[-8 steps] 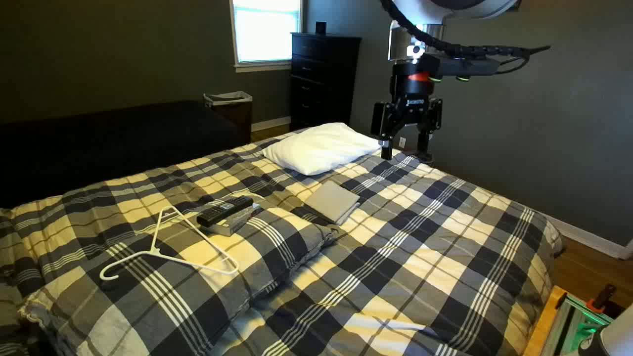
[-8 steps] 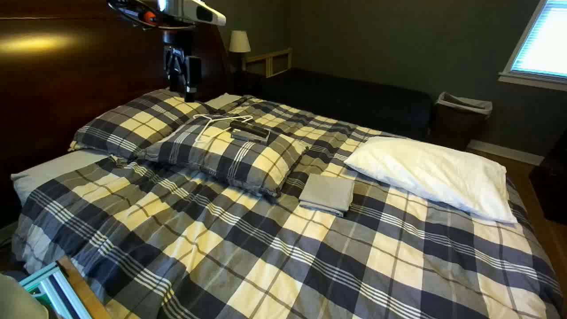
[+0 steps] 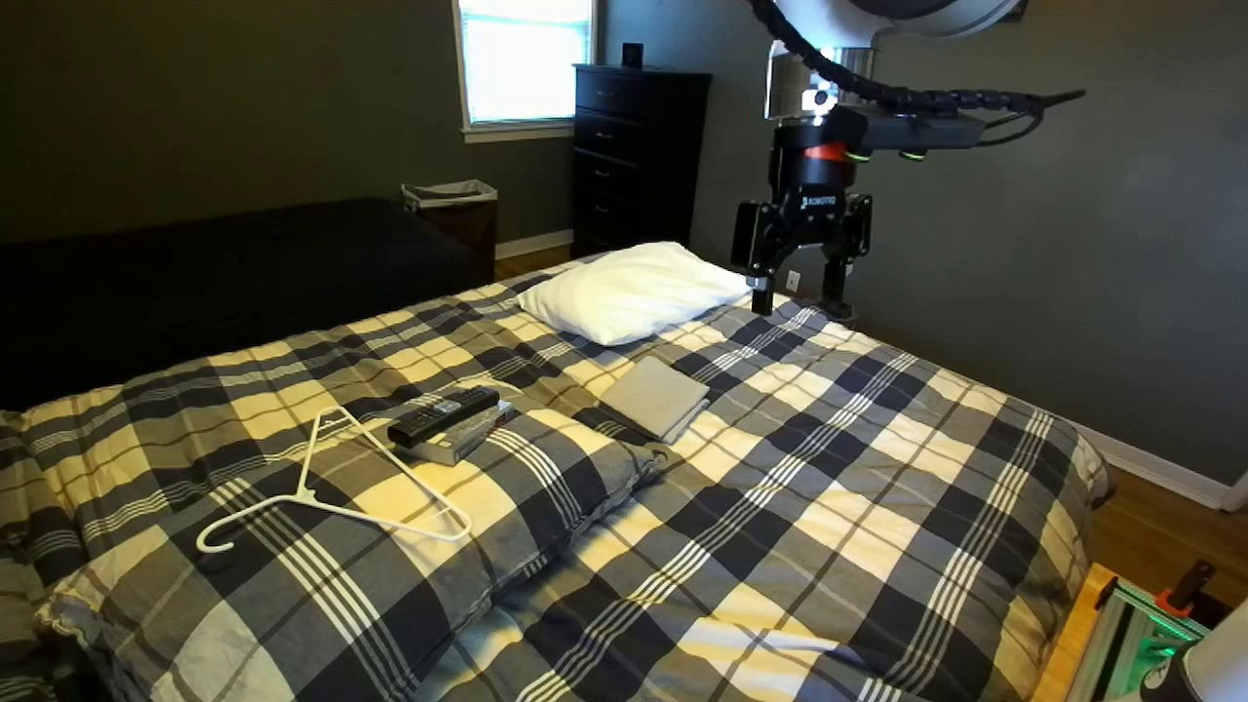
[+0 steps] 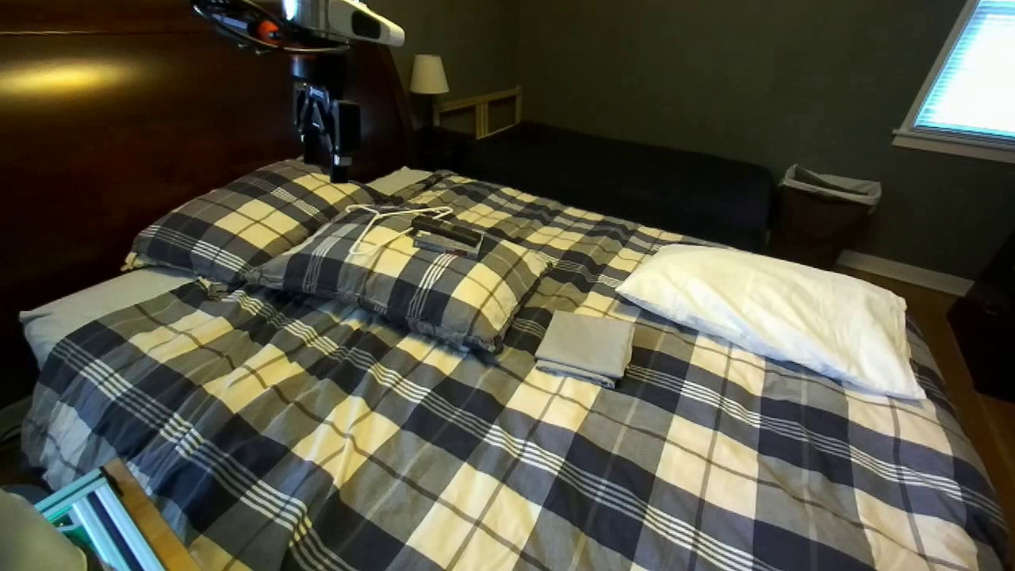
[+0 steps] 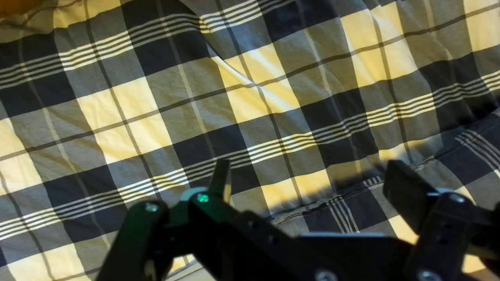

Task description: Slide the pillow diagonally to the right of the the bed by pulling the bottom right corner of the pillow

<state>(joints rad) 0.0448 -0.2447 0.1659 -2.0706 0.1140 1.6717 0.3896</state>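
The plaid pillow [image 3: 322, 595], in black, grey, white and yellow, lies on the matching plaid bed [image 3: 858, 526]. The pillow [image 4: 381, 274] and bed [image 4: 555, 476] also show in an exterior view. A hanger, remote and flat box rest on the pillow. My gripper [image 3: 799, 297] is open and empty, pointing down, high above the bed; it also shows in an exterior view [image 4: 327, 162]. In the wrist view the pillow [image 5: 371, 207] has its seam edge crossing below the open jaws [image 5: 306, 171], apart from them. The bed cover [image 5: 254, 86] fills most of that view.
The white hanger [image 3: 305, 495], black remote [image 3: 444, 416] and flat box [image 3: 463, 436] lie on the pillow. A folded grey cloth [image 3: 655, 397] and white pillow [image 3: 634, 292] lie beyond. Another plaid pillow [image 4: 246, 218] leans by the headboard [image 4: 119, 135].
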